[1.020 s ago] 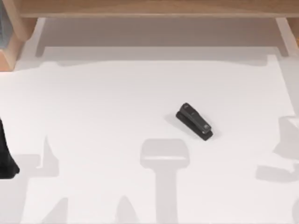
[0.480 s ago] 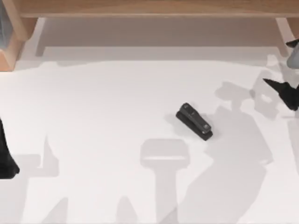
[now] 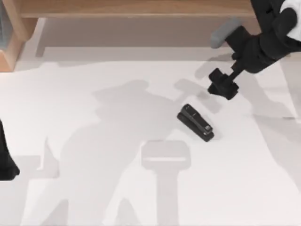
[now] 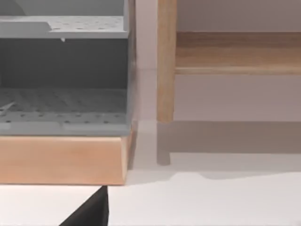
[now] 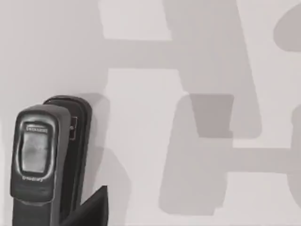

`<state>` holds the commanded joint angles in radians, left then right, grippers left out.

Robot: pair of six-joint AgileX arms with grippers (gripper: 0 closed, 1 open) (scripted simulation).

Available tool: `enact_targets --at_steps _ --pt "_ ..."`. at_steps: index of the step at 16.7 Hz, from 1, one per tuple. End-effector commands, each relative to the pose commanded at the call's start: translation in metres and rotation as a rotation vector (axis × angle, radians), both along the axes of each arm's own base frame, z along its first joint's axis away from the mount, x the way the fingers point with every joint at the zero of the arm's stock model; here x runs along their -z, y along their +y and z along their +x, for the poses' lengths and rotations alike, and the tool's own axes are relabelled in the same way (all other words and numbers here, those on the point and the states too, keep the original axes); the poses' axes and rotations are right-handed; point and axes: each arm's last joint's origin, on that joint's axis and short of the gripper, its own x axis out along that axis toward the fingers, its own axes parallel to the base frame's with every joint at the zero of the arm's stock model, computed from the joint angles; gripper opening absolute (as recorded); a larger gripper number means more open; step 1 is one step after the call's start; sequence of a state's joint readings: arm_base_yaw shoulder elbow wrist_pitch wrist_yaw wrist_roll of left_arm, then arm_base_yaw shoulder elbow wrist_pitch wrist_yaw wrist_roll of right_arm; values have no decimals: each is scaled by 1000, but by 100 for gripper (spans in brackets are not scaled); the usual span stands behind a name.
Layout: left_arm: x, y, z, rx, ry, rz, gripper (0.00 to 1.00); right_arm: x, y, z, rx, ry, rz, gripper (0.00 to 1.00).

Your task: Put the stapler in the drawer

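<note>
The white table (image 3: pixel 94 188) lies open around the stapler (image 3: pixel 196 123), which rests flat near its middle, right of centre. A wooden shelf unit (image 3: pixel 141 8) runs along the far edge. The right gripper (image 3: pixel 223 84) hangs just beyond the stapler, apart from it; how wide its fingers stand cannot be told. The stapler's label (image 5: pixel 35 150) is unreadable. The left arm (image 3: pixel 5 160) sits parked at the left edge.
</note>
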<state>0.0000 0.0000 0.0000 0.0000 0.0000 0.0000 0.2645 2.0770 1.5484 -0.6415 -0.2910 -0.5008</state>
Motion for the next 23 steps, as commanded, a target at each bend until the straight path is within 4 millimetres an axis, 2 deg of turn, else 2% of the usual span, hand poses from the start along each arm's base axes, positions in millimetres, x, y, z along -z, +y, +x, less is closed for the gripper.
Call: enact_targets --at_steps 5,9,11,17,19,23 --pt "0 0 0 0 0 0 100 -13 71 -8 59 232 -224 100" --pt "0 0 0 0 0 0 100 -18 104 -19 79 301 -354 100" --pt "0 0 0 0 0 0 100 -18 110 -22 83 310 -380 100" --pt "0 0 0 0 0 0 100 -18 109 -21 85 309 -378 100" --pt "0 0 0 0 0 0 100 -6 110 -21 83 312 -382 100" --pt "0 0 0 0 0 0 100 33 111 -20 83 306 -378 100"
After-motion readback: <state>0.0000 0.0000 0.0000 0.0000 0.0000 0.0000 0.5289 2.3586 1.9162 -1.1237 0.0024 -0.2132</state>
